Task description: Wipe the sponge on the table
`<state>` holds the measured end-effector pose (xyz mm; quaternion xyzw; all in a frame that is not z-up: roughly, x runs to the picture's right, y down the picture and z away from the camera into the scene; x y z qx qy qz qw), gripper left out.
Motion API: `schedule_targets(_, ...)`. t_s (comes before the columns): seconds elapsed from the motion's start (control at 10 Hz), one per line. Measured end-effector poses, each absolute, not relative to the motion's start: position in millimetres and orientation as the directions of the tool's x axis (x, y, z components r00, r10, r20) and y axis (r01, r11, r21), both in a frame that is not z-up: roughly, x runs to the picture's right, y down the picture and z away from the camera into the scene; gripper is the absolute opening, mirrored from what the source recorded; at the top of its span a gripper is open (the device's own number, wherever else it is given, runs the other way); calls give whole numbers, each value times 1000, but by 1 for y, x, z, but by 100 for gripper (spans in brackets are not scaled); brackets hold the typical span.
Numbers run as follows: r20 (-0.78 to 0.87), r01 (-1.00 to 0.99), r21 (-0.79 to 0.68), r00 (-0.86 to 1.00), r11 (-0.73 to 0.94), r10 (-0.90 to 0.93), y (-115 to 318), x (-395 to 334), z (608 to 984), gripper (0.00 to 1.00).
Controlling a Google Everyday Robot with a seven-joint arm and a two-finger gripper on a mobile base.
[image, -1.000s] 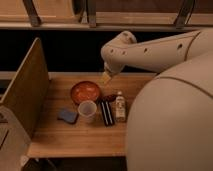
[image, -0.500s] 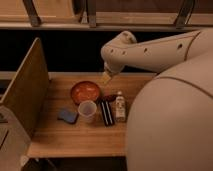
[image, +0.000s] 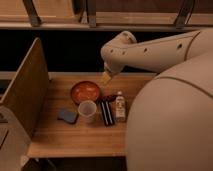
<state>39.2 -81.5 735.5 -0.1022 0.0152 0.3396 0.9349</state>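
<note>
The gripper (image: 106, 76) hangs in the upper middle of the frame, over the far edge of the table (image: 75, 142), at the end of the bent pale arm. Its fingers point down and stand open, and I see nothing between them.

The sponge (image: 67, 116) lies flat on the table, left of centre in the frame and near the wooden side board (image: 27, 90). From the gripper it lies down and to the left, well apart. The sponge's long axis runs almost left to right across the frame, and its right end sits a little lower.

The straight line from gripper to sponge crosses the red bowl (image: 85, 92), which is between the two. The cup (image: 87, 108) stands just beside the sponge's right end, perhaps touching it; I cannot tell. The black case (image: 106, 112) and the bottle (image: 120, 106) are further right, below the gripper in the frame.

This scene fits two stages: the sponge waiting to be taken for wiping, or the sponge put down again after a wipe, with the arm lifted away. The table surface shows no mark that decides it.

In my judgement, any reach for the sponge would have to pass above or around the bowl and come down on the side away from the cup. The long sides look easier to grip, because the cup crowds only the right end.
</note>
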Motion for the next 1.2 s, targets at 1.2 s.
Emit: schedule_targets(1.2, 160, -118, -580, 954, 806, 255, 48, -172, 712, 80)
